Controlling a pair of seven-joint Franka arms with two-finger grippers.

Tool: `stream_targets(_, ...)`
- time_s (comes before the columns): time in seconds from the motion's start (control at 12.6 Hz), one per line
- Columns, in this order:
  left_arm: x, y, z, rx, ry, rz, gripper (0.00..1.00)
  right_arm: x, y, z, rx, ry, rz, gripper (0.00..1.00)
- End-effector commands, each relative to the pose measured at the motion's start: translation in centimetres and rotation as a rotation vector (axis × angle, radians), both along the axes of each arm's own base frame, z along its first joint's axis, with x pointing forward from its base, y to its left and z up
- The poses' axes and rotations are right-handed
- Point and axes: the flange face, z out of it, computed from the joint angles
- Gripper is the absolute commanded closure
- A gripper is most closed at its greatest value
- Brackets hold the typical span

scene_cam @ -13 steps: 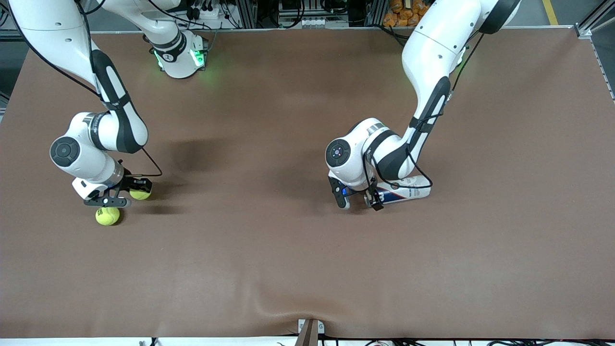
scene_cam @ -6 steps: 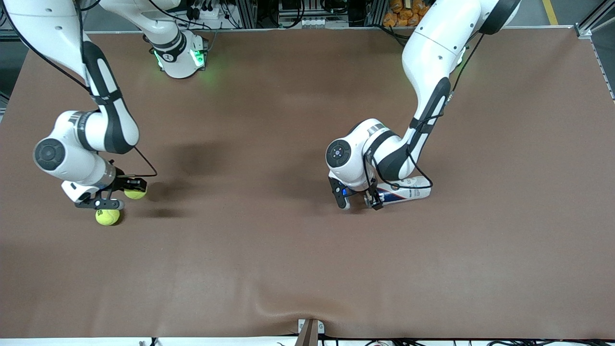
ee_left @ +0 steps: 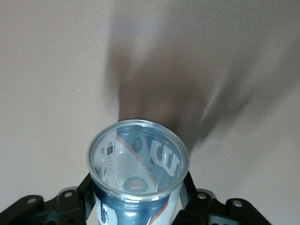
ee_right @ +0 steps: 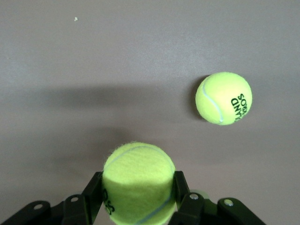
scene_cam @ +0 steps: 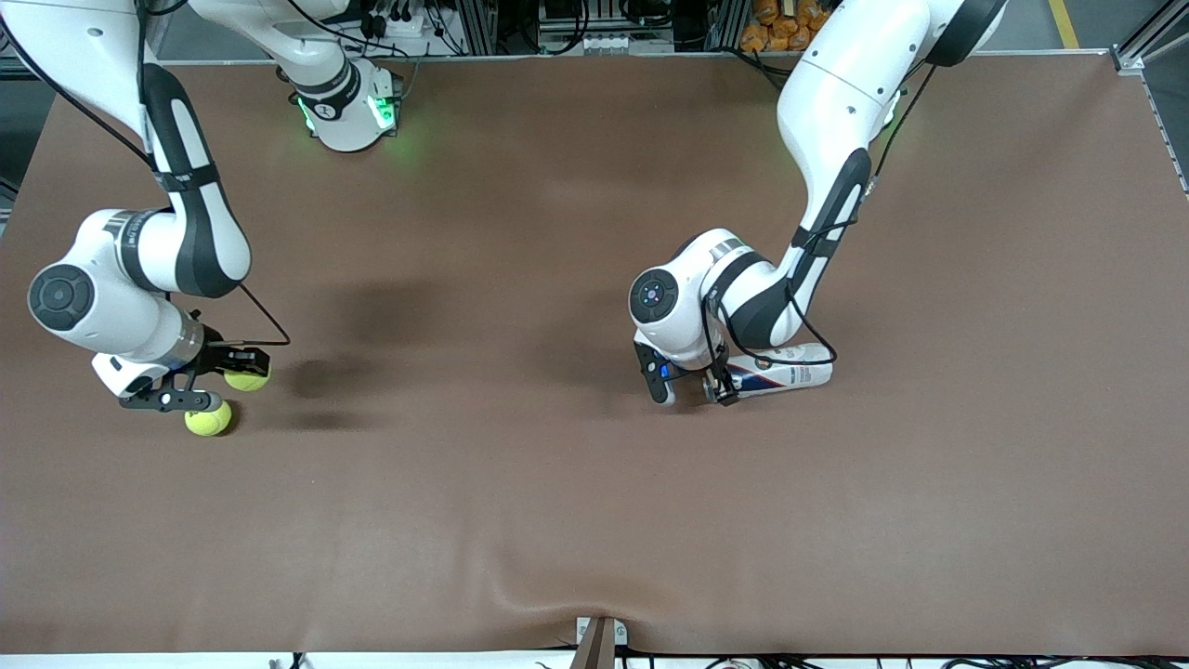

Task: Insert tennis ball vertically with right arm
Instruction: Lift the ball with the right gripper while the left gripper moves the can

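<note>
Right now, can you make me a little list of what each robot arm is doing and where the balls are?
right gripper: jaws shut on a tennis ball, held over the table at the right arm's end
second tennis ball: loose on the table, beside the held one, nearer the front camera
left gripper: jaws shut on the ball can
ball can: clear tube, lying on the table, open mouth empty

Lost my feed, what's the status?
Right hand shut on tennis ball. Left hand shut on lying ball can. Second tennis ball loose on table; nothing blocking.
</note>
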Motion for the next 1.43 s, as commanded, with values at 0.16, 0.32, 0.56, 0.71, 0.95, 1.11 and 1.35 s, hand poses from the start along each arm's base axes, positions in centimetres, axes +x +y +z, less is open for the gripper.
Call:
stream_targets(0.16, -0.1, -0.4, 3.7, 0.0, -0.018, -0.017, 0.27, 0.7, 0.3, 2.8, 0.012, 0.002, -0.001, 0.65)
stream_targets(0.32, 0.0, -0.6, 5.8, -0.032, -0.024, 0.009, 0.28, 1.2, 0.3, 4.3, 0.011, 0.002, 0.001, 0.65)
stream_targets(0.56, -0.1, -1.0, 8.4, -0.095, -0.02, 0.05, 0.28, 2.4, 0.8, 8.7, 0.006, 0.024, 0.013, 0.65)
stream_targets(0.71, 0.2, -1.2, 10.3, -0.15, -0.022, 0.085, 0.28, 3.0, 1.3, 11.3, 0.004, 0.035, 0.021, 0.65)
stream_targets(0.95, 0.7, -1.5, 13.0, -0.228, -0.027, 0.139, 0.28, 3.8, 1.8, 16.0, -0.028, 0.031, 0.041, 0.65)
stream_targets(1.11, 1.1, -1.9, 14.8, -0.275, -0.036, 0.166, 0.28, 3.9, 2.7, 19.2, -0.026, 0.029, 0.048, 0.65)
stream_targets(1.35, 1.6, -2.8, 16.4, -0.369, -0.055, 0.214, 0.28, 3.7, 3.9, 22.5, -0.026, 0.0, 0.038, 0.65)
